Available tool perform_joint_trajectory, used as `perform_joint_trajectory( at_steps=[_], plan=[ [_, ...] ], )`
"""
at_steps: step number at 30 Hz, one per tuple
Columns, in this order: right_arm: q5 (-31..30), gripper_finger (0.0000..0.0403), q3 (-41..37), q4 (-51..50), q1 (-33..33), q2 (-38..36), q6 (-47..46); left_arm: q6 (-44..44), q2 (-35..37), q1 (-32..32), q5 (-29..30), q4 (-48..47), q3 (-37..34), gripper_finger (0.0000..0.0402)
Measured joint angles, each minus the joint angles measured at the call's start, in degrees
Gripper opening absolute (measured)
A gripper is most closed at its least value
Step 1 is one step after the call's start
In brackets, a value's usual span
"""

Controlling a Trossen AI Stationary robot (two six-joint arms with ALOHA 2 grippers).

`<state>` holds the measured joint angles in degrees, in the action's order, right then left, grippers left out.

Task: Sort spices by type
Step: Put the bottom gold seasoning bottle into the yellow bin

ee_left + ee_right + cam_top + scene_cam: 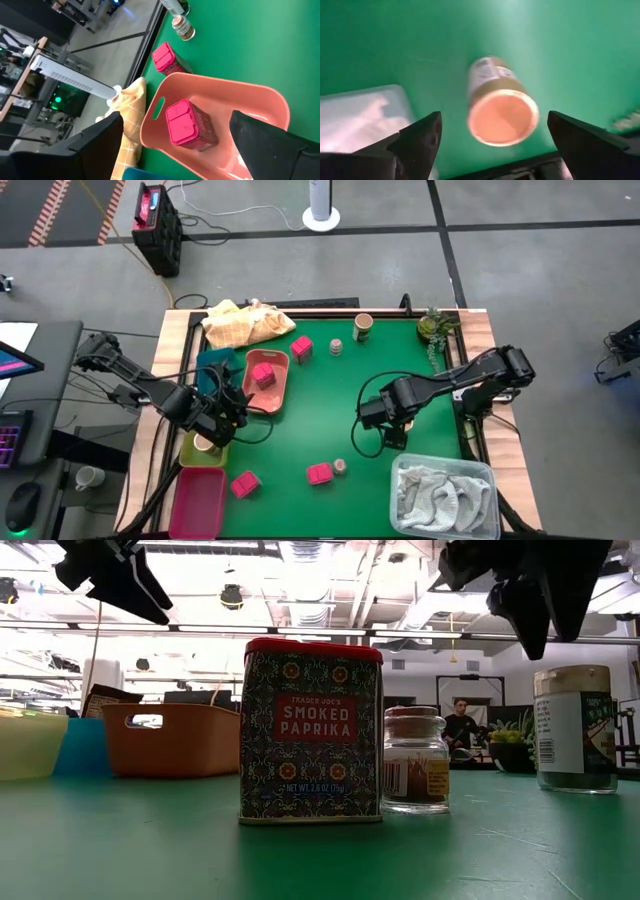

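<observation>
**Spice sort: bench contents, both arms over the green mat**

Bench [330,410]: green mat in a wooden frame. Clock directions are read from the overhead view, centre of the mat.

- Salmon tray [268,385], at 9 o'clock: holds one pink tin [263,374], lid up; also seen in the left wrist view [187,125].
- Second pink tin [302,349], at 11 o'clock, on the mat just beside the salmon tray.
- Third pink tin [320,473], at 6 o'clock, labelled smoked paprika in the low view [311,732]. A small glass jar [340,467] stands just beside it.
- Fourth pink tin [245,484], at 7 o'clock, near the magenta tray [198,502].
- Second small jar [336,347], at 12 o'clock.
- Tan cup-shaped pot [363,327], at 12 o'clock, near the far edge.
- Lime tray [203,447], at 8 o'clock: holds one tan pot, mostly hidden by the arm.
- Yellow cloth [245,323], at 11 o'clock.
- Clear bin with grey-white cloth [443,495], at 4 o'clock.
- Left gripper [222,408], at 9 o'clock, between the salmon and lime trays: jaws spread, holding nothing.
- Right gripper [385,420], at 3 o'clock: jaws spread. Its wrist view shows a tan-lidded pot [501,106] between them, apart from both.
</observation>
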<state>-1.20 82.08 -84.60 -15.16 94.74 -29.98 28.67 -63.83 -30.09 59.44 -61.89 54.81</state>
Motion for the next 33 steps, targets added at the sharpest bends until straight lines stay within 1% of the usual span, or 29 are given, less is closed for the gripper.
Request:
perform_joint_trajectory(
  at_steps=[4,8,14,19,21,24,29,31,33],
  plan=[
    [-4.8,0.0393,0.0,-2.9,-1.7,0.0,-2.0,0.2,0.0,0.0,-0.3,0.0,0.0,0.0349],
    [-5.1,0.0393,0.0,-3.2,-3.4,0.0,-4.5,0.8,0.0,0.0,-2.5,0.0,0.0,0.0349],
    [-5.1,0.0393,0.0,-3.2,-4.5,0.0,-4.7,1.2,0.0,0.0,-2.7,0.0,0.0,0.0349],
    [-7.2,0.0393,-0.3,-3.7,-4.5,-0.7,-4.7,1.3,0.0,0.0,-2.8,-0.4,0.0,0.0349],
    [-7.8,0.0393,-1.9,-3.3,-4.5,-2.8,-5.7,1.3,0.0,0.0,-3.4,-0.6,0.0,0.0349],
    [-7.9,0.0393,-6.7,-2.5,-4.6,-7.9,-9.8,1.4,0.0,0.0,-4.2,-1.2,0.0,0.0349],
    [-7.9,0.0393,-15.3,6.0,-5.6,-16.7,-14.3,1.1,0.0,0.0,-4.2,-1.8,0.0,0.0349],
    [-7.9,0.0393,-17.8,8.2,-6.2,-18.2,-14.5,1.1,0.0,0.0,-4.2,-1.8,0.0,0.0349],
    [-7.9,0.0393,-19.7,8.2,-6.9,-18.4,-14.1,1.1,0.0,0.0,-4.2,-1.8,0.0,0.0349]
  ],
)
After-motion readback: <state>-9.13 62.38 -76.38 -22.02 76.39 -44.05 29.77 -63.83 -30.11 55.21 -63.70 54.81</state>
